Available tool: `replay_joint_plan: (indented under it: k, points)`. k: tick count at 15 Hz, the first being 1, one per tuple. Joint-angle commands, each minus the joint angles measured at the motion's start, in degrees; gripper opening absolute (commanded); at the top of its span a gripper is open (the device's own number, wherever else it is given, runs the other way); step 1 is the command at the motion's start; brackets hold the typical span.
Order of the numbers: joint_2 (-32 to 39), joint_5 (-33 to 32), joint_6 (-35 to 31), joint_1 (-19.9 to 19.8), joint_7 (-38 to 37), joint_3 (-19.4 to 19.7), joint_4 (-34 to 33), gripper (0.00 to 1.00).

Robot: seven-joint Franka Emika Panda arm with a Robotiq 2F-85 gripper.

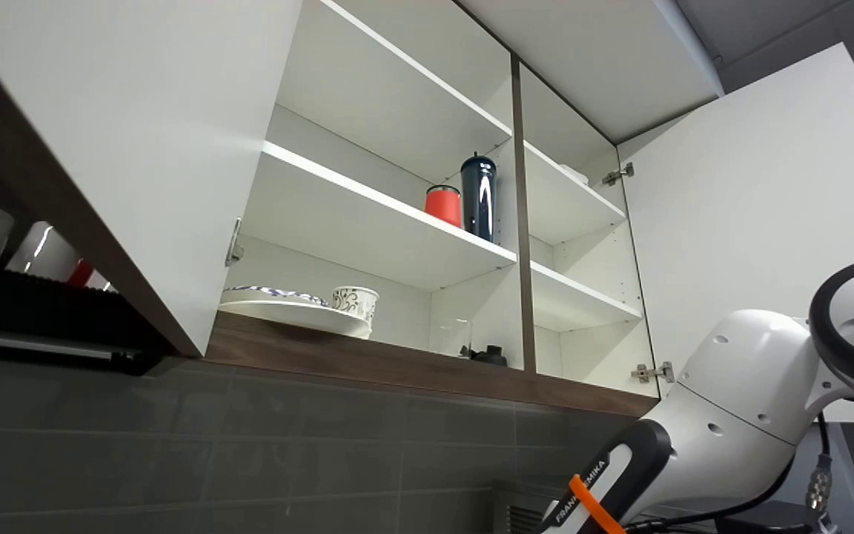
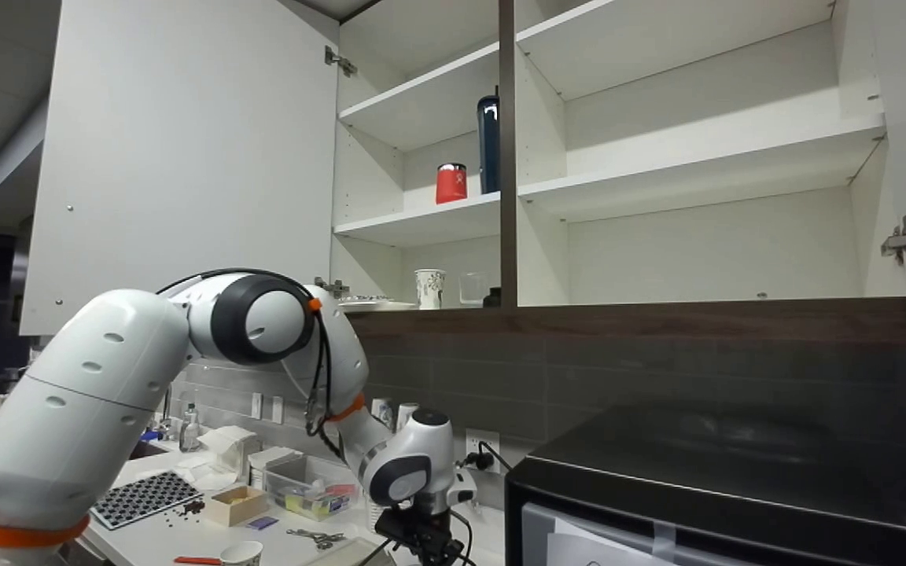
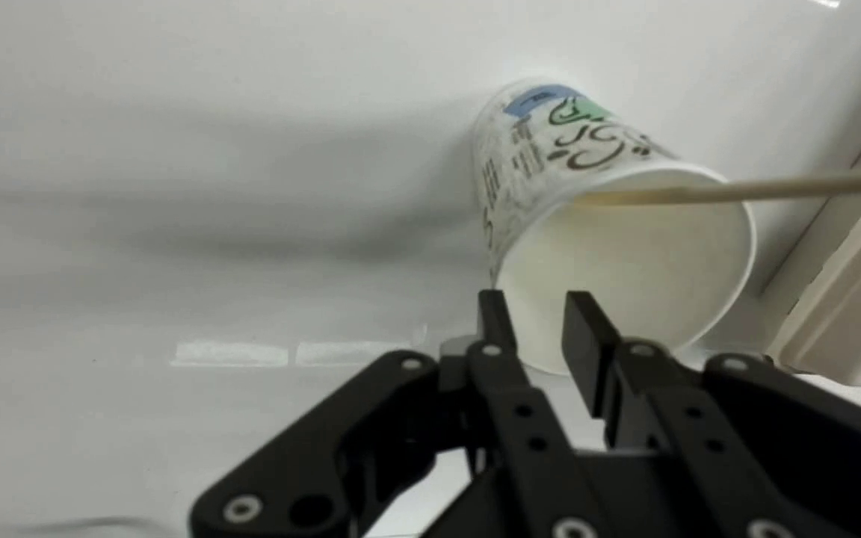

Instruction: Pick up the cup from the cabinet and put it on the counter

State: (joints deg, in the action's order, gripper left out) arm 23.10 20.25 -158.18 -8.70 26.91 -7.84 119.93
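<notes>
Wrist view is showing you the gripper [image 3: 535,299] with its jaws standing slightly apart and holding nothing, right at the rim of a patterned paper cup [image 3: 610,254] that is resting on the white counter [image 3: 251,299], a pale stick [image 3: 782,187] reaching into its mouth. In both exterior views you are seeing a similar cup [image 2: 430,288] standing beside plates [image 1: 308,314] low in the cabinet [image 2: 697,322], a red cup [image 2: 451,184] sitting on the shelf [image 2: 421,226] above, though which patterned cup your task is naming you cannot tell

Smooth white cabinet [image 1: 390,237], glossy dark bottle [image 1: 479,199]
</notes>
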Motion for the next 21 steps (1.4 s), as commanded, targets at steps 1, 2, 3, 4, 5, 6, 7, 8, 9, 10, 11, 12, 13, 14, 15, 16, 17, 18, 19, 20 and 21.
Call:
replay_joint_plan:
  k: [1, 2, 3, 4, 5, 6, 7, 8, 9, 10, 11, 12, 13, 14, 15, 16, 17, 18, 19, 20, 21]
  points:
    - [0.6, -0.1, 0.0, -2.2, -0.9, -1.6, -1.3, 0.58]
    - [0.1, -0.6, 1.6, -2.4, -1.3, -1.3, -1.6, 0.65]
    - [-0.2, -1.2, 3.2, -2.4, -2.2, -0.8, -1.9, 0.74]
    - [-0.7, -1.3, 5.2, -2.7, -2.6, -0.7, -2.3, 0.81]
    - [-1.3, -1.6, 8.3, -2.8, -3.1, -0.4, -2.9, 0.87]
    - [-1.9, -1.2, 11.8, -3.1, -2.7, -0.5, -3.6, 0.96]
    - [-2.5, -0.6, 17.3, -3.5, -1.1, -0.5, -4.6, 0.99]
    - [-3.0, -0.6, 21.6, -3.7, -1.1, -0.6, -5.6, 1.00]
    - [-3.5, -0.8, 26.6, -3.5, -0.7, -0.5, -6.5, 1.00]
    - [-3.9, -1.2, 31.3, -3.0, -0.8, 0.1, -7.8, 1.00]
    - [-4.3, -2.0, 35.9, -3.5, -1.1, -0.4, -9.0, 1.00]
    - [-4.4, -2.4, 39.6, -1.8, -1.3, 1.3, -10.3, 1.00]
    - [-4.3, -3.1, 43.1, -1.2, -1.5, 1.8, -11.5, 1.00]
    - [-4.0, -4.3, 45.9, -0.6, -2.0, 2.4, -12.6, 1.00]
    - [-3.6, -5.6, 48.0, 0.1, -2.8, 3.0, -13.5, 1.00]
    - [-3.2, -6.6, 49.3, 0.7, -3.1, 3.4, -14.3, 1.00]
    - [-2.8, -7.6, 50.1, 1.3, -3.6, 3.7, -14.7, 1.00]
    - [-2.4, -8.7, 50.1, 2.0, -4.2, 4.0, -14.9, 1.00]
    - [-1.9, -9.4, 50.0, 2.6, -4.8, 4.1, -15.1, 1.00]
    - [-1.4, -10.0, 49.5, 3.1, -5.4, 4.1, -15.2, 1.00]
    - [-1.0, -10.2, 48.9, 3.5, -5.9, 4.1, -15.2, 1.00]
